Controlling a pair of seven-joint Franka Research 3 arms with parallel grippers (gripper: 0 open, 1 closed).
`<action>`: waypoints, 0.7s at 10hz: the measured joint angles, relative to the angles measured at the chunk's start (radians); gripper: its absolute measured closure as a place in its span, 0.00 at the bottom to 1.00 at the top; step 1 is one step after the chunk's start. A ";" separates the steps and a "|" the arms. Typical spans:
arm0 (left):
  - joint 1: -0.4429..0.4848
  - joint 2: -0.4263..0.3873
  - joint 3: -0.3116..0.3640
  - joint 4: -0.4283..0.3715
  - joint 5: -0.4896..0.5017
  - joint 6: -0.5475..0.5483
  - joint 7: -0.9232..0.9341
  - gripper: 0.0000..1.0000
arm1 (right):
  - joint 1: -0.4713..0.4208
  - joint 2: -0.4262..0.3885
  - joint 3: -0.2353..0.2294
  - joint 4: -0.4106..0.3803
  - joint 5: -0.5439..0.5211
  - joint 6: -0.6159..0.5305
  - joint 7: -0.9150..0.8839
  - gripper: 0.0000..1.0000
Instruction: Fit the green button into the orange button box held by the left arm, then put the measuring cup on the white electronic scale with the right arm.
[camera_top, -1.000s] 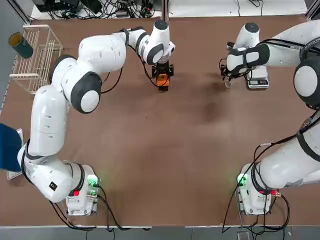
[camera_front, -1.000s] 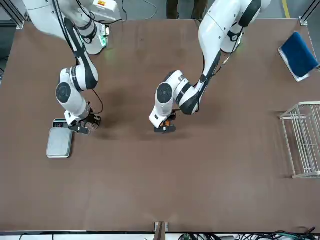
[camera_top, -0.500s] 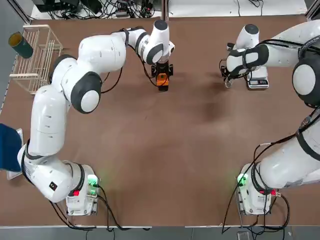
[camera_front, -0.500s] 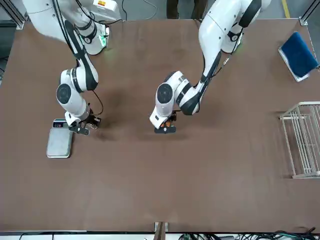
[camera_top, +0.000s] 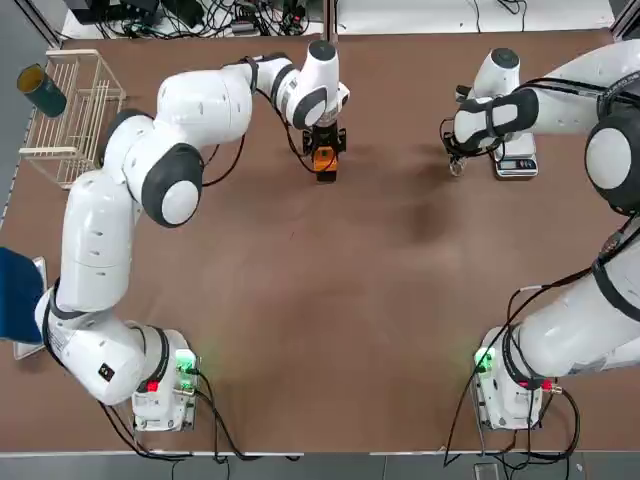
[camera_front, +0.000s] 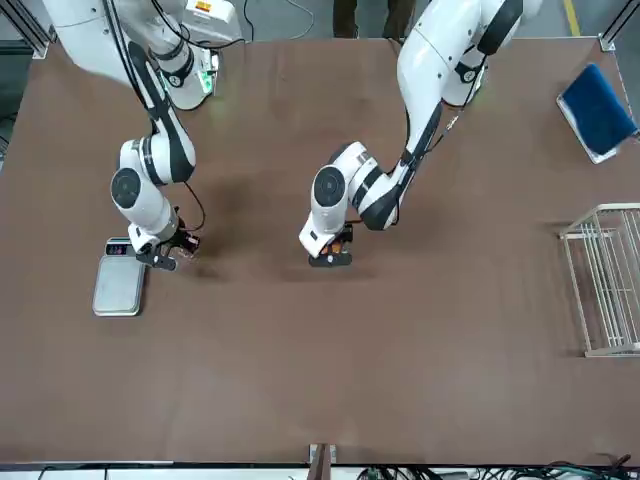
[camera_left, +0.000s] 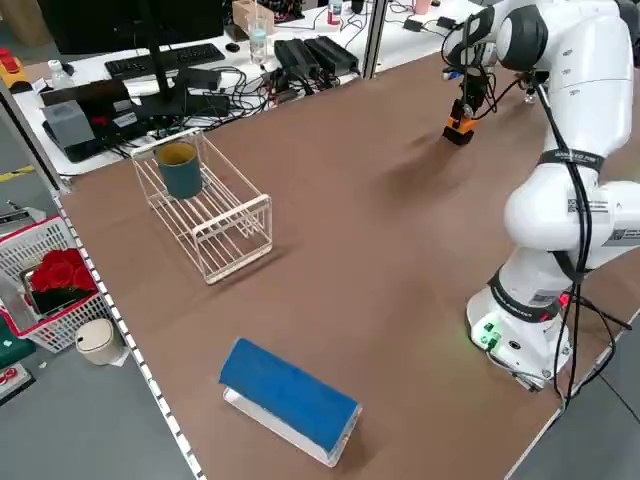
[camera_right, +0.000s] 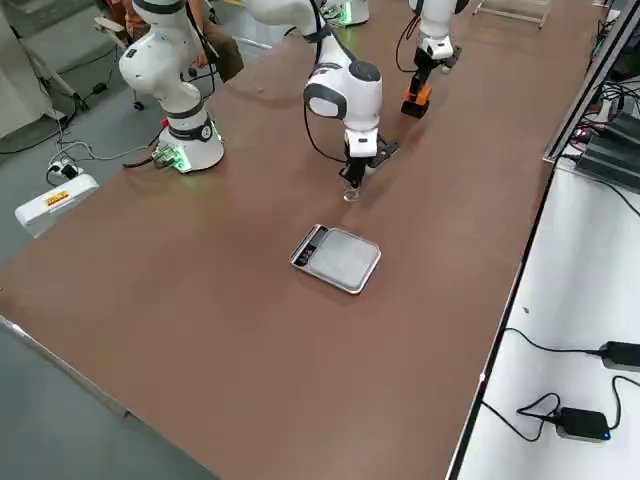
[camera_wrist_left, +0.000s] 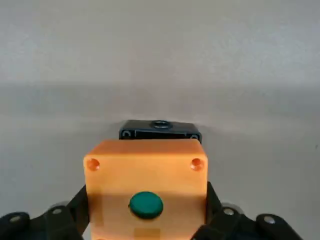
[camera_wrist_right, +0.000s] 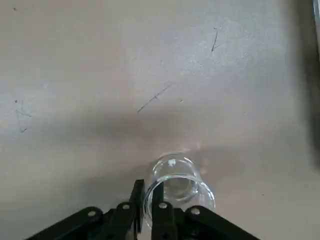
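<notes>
brown table | right gripper pinching measuring cup rim, beside white electronic scale

You had an orange button box with green button, clear measuring cup, white-silver scale, brown counter, blue pad, white arms.

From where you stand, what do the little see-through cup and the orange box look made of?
The measuring cup looks like clear glossy plastic, possibly glass: the table shows through it and its rim glints. The orange button box looks like matte moulded plastic: even colour, soft edges, corner screw holes.
</notes>
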 joint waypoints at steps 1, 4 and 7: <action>-0.002 0.000 0.000 0.000 0.000 0.000 0.000 0.14 | -0.001 -0.001 0.000 0.000 0.000 -0.001 0.000 0.91; -0.003 0.000 0.000 0.000 0.000 0.000 0.000 0.14 | -0.004 -0.005 -0.002 0.001 -0.001 -0.006 0.000 0.93; -0.003 0.000 0.000 0.000 0.000 0.000 0.000 0.14 | -0.004 -0.004 0.001 0.012 -0.001 -0.040 0.001 0.93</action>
